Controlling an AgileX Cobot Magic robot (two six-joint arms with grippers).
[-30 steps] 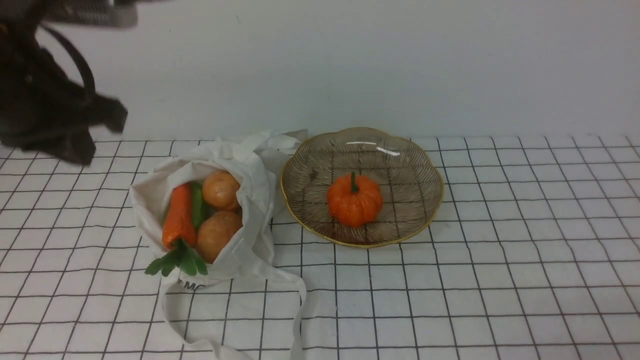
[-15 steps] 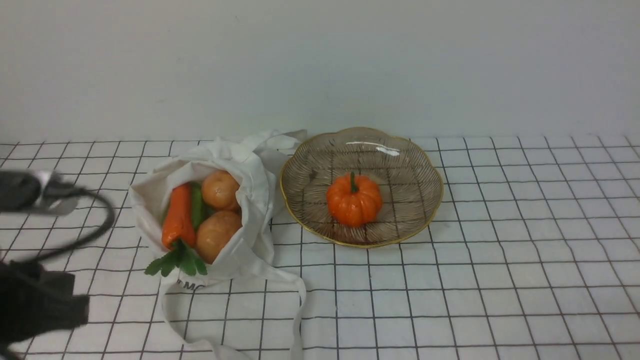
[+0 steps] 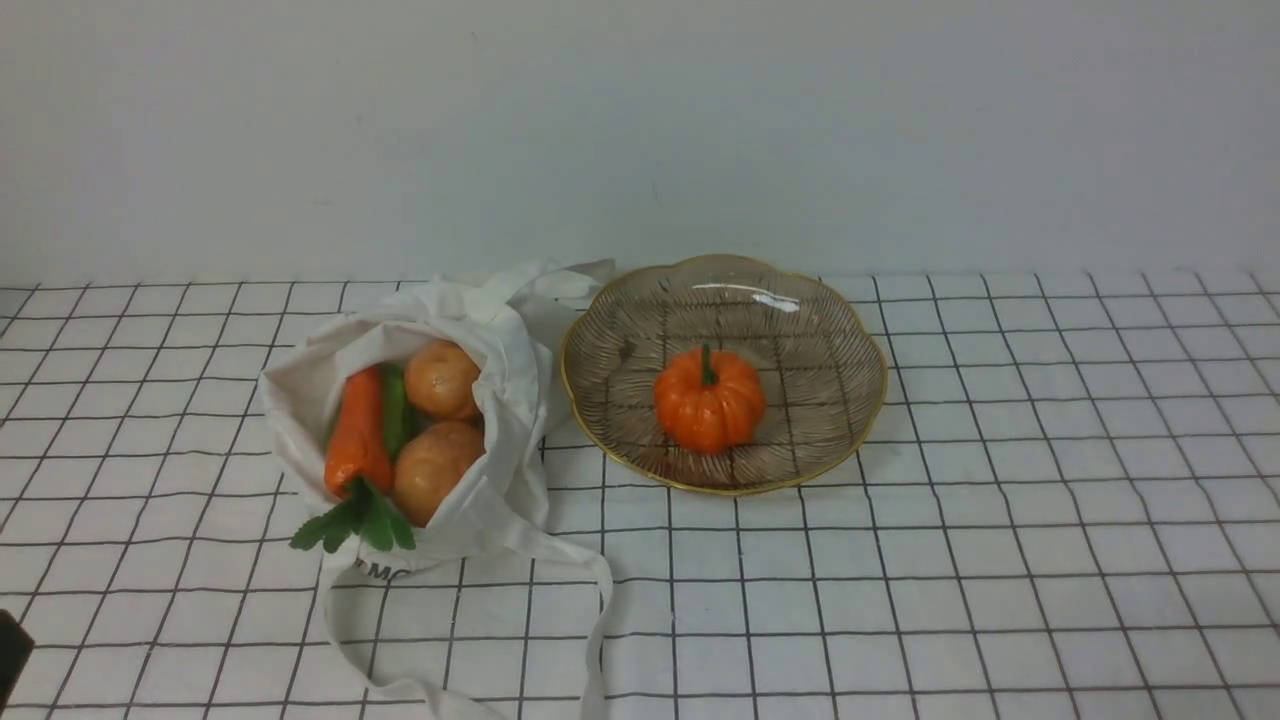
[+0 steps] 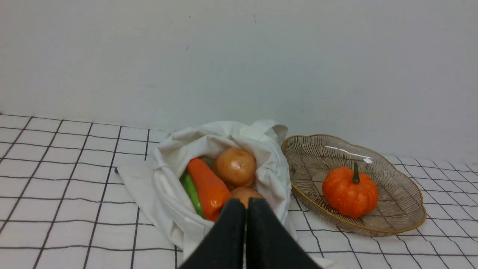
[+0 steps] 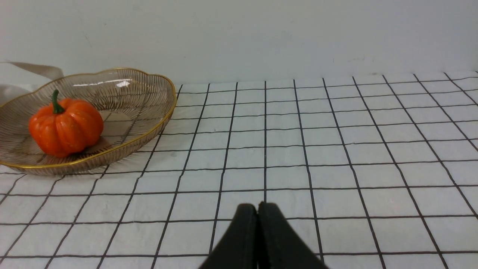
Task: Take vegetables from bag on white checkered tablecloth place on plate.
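Observation:
The white cloth bag lies open on the checkered tablecloth. It holds a carrot, a green pod and two potatoes. The pumpkin sits in the glass plate right of the bag. In the left wrist view my left gripper is shut and empty, raised in front of the bag, with the carrot and plate beyond. My right gripper is shut and empty over bare cloth, right of the plate and pumpkin.
A plain white wall stands behind the table. The bag's strap handles trail toward the front edge. A dark bit of my left arm shows at the front view's lower left corner.
My left arm has swung down from the upper left and dropped almost out of the front view. The bag, vegetables and plate have not moved.

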